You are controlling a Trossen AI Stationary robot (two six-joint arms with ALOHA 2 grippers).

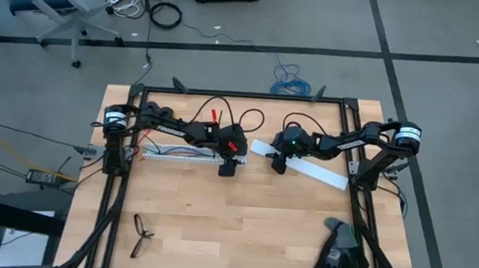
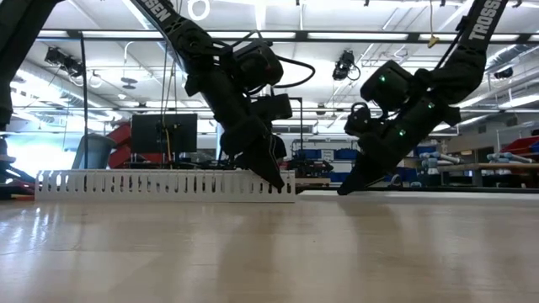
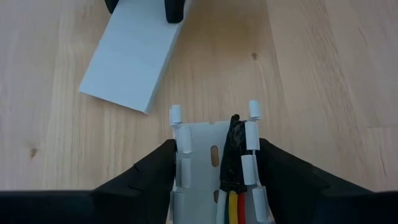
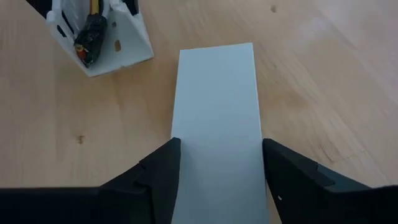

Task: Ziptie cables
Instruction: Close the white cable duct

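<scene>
We see the cables (image 3: pixel 235 200) lying in the slotted white duct (image 3: pixel 205 155), light and floppy; best pinched mid-bundle. Our left tool (image 3: pixel 214 163) straddles the duct end, the right tool (image 4: pixel 217 155) the flat lid (image 4: pixel 217 106), fingers apart.

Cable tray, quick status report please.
Left hand straddles slotted tray end, cables inside. Right hand straddles flat white lid. Nothing blocking.
</scene>
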